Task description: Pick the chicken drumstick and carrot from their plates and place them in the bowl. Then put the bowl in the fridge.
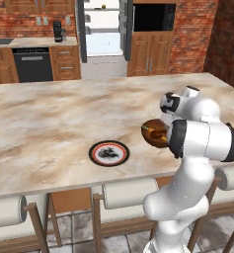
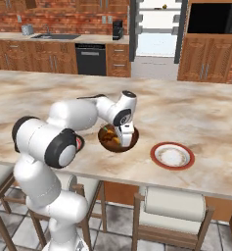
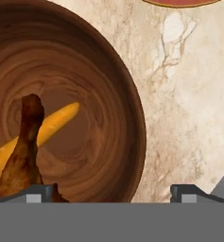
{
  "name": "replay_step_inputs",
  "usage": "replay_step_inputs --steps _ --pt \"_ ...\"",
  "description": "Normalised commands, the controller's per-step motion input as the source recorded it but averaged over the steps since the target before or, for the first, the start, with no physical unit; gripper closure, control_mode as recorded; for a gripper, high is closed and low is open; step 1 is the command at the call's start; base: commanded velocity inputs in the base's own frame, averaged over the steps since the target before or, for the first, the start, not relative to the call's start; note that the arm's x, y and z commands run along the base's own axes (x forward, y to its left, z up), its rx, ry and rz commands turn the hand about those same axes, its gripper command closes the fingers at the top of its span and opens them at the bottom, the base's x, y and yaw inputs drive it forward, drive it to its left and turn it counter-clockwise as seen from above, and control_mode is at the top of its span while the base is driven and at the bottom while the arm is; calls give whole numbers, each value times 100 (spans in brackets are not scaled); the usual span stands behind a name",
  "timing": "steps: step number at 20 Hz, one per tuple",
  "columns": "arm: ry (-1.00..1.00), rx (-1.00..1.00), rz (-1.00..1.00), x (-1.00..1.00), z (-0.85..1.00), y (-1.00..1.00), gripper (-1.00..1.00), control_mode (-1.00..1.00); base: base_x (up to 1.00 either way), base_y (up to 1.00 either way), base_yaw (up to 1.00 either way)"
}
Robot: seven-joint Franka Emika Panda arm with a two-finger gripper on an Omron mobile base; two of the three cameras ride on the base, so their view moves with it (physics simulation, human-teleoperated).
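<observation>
The brown bowl (image 2: 132,139) stands on the marble island, close to my arm. Inside it lie the chicken drumstick (image 3: 21,151) and, under it, the orange carrot (image 3: 54,123). My gripper (image 2: 123,139) hangs over the bowl, open and holding nothing. In the hand view one fingertip (image 3: 35,191) is over the bowl's inside and the other is outside its rim (image 3: 139,137). The dark-patterned plate (image 1: 108,153) lies bare to the bowl's left, and the red-rimmed white plate (image 2: 172,156) lies bare to its right. The fridge (image 2: 159,29) stands open at the back of the room.
Padded stools (image 2: 169,201) line the island's near edge. A black dishwasher (image 2: 90,60) and wooden cabinets run along the back wall, with a coffee machine (image 1: 58,32) on the counter. A dark wall oven (image 1: 154,17) sits right of the fridge.
</observation>
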Motion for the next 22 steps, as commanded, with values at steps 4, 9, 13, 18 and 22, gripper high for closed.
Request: replay_step_inputs --steps 4,9,13,18,22 --pt "0 0 0 3 -9 0 -100 -100 0 0 0" --pt "0 0 0 0 -12 -1 -100 -100 0 0 0" --pt "0 0 0 1 -18 -1 -100 -100 0 0 0" --pt "0 0 -2 10 -19 0 -100 -100 0 0 0" --pt "0 0 -3 10 -19 0 -100 -100 0 0 0"
